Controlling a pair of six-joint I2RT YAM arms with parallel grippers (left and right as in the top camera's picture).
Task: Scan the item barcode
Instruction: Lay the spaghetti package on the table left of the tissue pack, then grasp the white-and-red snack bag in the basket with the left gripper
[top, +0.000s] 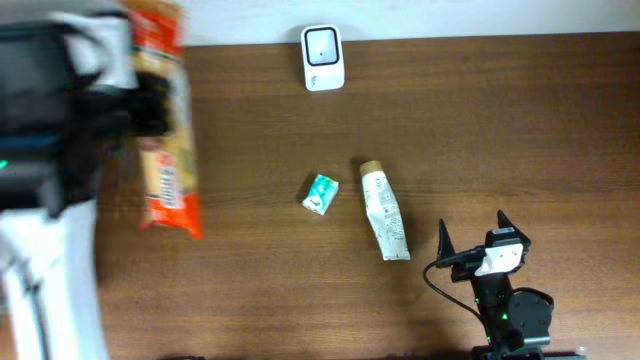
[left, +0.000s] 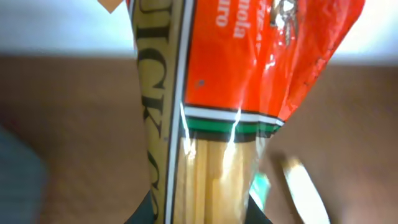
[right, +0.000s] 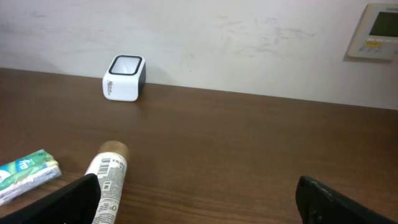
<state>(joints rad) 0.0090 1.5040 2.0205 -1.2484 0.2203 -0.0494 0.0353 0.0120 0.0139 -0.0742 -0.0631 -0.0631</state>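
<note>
My left gripper (top: 148, 108) is shut on a long orange-red packet of spaghetti (top: 168, 150) and holds it above the table's left side, blurred in the overhead view. The packet (left: 205, 124) fills the left wrist view, pinched between the dark fingers (left: 144, 214) at the bottom edge. Its barcode is out of view. The white scanner (top: 322, 57) stands at the table's far edge, its window (right: 126, 64) facing up. My right gripper (top: 473, 228) rests open near the front right, with nothing between its fingers (right: 65, 202).
A white tube (top: 384, 225) with a tan cap lies mid-table, just left of my right gripper. Its printed label (right: 109, 177) faces up. A small green packet (top: 320, 194) lies to its left. A wall panel (right: 378, 28) hangs at the back right.
</note>
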